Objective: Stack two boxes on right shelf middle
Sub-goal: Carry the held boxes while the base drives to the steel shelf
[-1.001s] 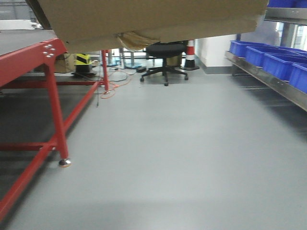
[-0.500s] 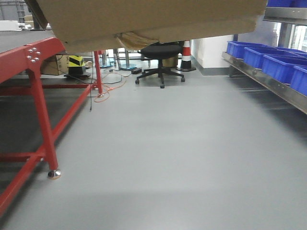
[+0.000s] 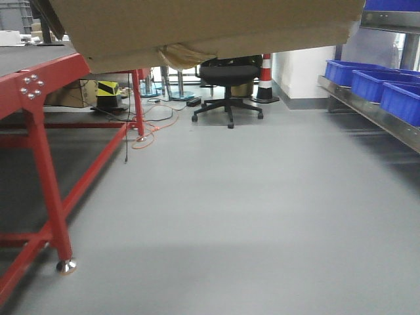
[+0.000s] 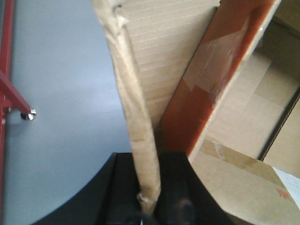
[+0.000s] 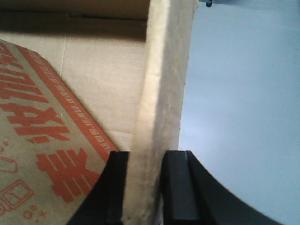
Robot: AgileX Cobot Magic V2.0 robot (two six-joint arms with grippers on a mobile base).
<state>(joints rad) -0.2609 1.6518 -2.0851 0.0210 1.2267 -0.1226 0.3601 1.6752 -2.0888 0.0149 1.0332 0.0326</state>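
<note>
A large brown cardboard box (image 3: pixel 210 26) hangs across the top of the front view, carried above the floor. My left gripper (image 4: pixel 149 197) is shut on the box's left wall edge (image 4: pixel 136 122). An orange flap (image 4: pixel 211 79) and a second cardboard box (image 4: pixel 243 178) lie inside it. My right gripper (image 5: pixel 143 192) is shut on the box's right wall edge (image 5: pixel 161 93). A box with red printed characters (image 5: pixel 42 140) lies inside. The right shelf (image 3: pixel 377 111) runs along the right edge of the front view.
A red-framed table (image 3: pixel 39 131) stands at the left, its foot (image 3: pixel 64 266) on the grey floor. A black office chair (image 3: pixel 228 82), a traffic cone (image 3: pixel 265 82) and cables (image 3: pixel 154 125) are ahead. Blue bins (image 3: pixel 374 82) sit on the shelf.
The base has moved forward; the table leg has slid down and left in view, and the chair and shelf bins have shifted right. Both grippers still hold the box.
</note>
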